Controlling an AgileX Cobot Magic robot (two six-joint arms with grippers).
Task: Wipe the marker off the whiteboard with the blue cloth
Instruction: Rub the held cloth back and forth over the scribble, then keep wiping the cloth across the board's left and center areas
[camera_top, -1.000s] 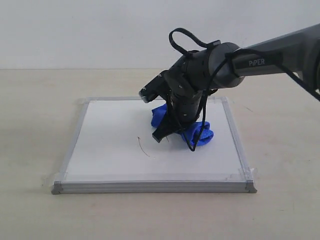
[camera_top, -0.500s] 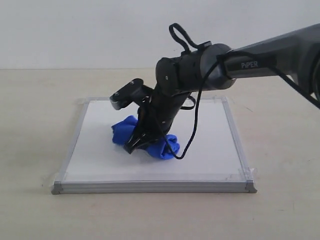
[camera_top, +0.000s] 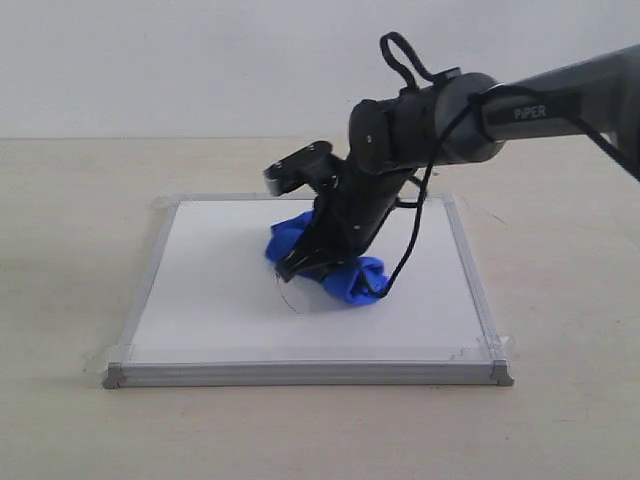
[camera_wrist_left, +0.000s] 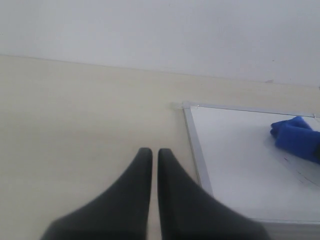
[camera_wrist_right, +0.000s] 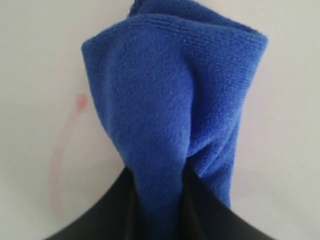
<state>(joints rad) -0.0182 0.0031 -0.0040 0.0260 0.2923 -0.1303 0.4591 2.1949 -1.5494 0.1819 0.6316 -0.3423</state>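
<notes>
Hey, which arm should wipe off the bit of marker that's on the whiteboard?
Right. The right gripper is shut on the blue cloth, which sits on the whiteboard just beside the marker stroke. The left gripper is shut, empty, and off the board beside its edge.

A robotics lab bench: bare beige tabletop (camera_top: 60, 430), blank white wall (camera_top: 150, 60), a whiteboard (camera_top: 210, 300) taped down beneath a PiPER-marked arm (camera_top: 560, 95).
</notes>
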